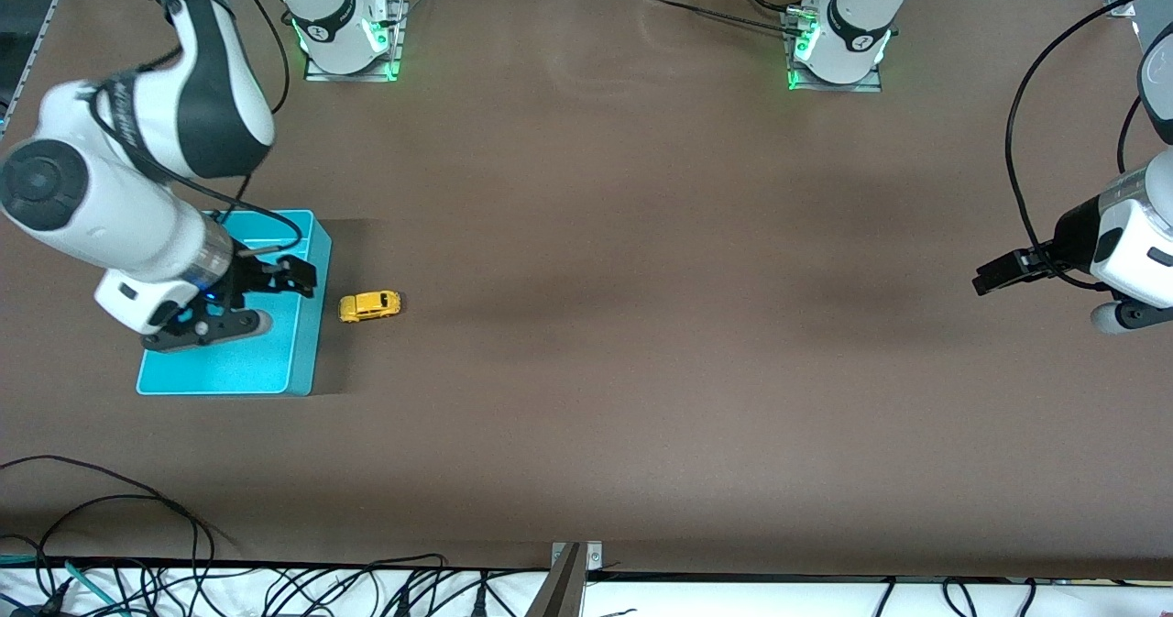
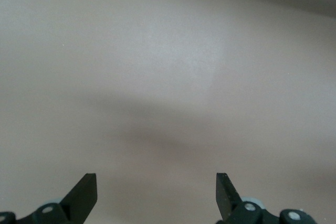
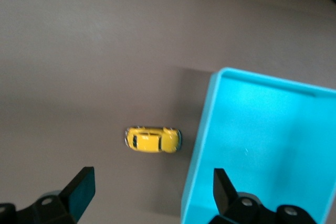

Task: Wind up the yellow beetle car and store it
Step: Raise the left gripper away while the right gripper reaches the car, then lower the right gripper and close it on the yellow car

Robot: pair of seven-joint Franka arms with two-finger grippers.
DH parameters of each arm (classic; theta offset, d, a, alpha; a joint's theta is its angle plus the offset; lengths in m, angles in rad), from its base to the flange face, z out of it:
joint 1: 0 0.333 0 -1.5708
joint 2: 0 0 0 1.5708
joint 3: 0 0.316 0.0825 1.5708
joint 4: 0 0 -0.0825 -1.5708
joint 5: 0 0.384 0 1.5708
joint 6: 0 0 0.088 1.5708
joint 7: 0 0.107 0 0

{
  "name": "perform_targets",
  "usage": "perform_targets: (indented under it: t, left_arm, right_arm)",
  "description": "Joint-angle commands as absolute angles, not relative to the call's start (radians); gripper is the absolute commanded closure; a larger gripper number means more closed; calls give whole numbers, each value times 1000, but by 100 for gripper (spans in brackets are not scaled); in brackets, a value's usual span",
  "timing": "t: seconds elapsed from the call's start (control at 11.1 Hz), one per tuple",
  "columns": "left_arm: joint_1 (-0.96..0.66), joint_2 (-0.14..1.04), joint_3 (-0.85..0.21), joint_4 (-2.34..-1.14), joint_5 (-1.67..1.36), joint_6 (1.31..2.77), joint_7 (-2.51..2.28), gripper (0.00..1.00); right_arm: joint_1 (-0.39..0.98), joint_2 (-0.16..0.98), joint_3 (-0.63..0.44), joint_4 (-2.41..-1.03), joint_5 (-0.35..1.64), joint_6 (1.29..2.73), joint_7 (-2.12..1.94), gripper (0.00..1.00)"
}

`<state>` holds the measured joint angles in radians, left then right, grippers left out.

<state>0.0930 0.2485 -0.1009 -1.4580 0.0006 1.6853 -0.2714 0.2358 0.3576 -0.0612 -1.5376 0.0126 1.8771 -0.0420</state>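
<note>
The yellow beetle car (image 1: 370,305) stands on its wheels on the brown table, just beside the cyan bin (image 1: 275,360), on the side toward the left arm's end. In the right wrist view the car (image 3: 153,139) lies close to the bin's wall (image 3: 202,145). My right gripper (image 1: 240,322) hovers over the bin, open and holding nothing (image 3: 152,195). At its own end of the table my left gripper (image 1: 1113,317) waits, open and empty (image 2: 156,195), with only bare table under it.
The bin's inside (image 3: 273,140) holds nothing. Loose black cables (image 1: 275,589) lie along the table's edge nearest the front camera. The two arm bases (image 1: 348,39) (image 1: 838,49) stand at the table's farthest edge.
</note>
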Motion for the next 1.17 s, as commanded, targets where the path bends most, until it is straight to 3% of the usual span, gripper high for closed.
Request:
perform_targets:
  t: [0.0, 0.45, 1.08]
  left_arm:
    - [95, 244, -98, -1422, 20, 1664, -250, 0]
    - [91, 244, -103, -1417, 12, 1664, -250, 0]
    - [91, 242, -112, -1401, 14, 1664, -256, 0]
  right_arm:
    - [268, 448, -61, -1512, 64, 1969, -52, 0]
    - [301, 442, 73, -1733, 66, 2154, -153, 0]
    - [189, 462, 100, -1776, 66, 2184, -878, 0]
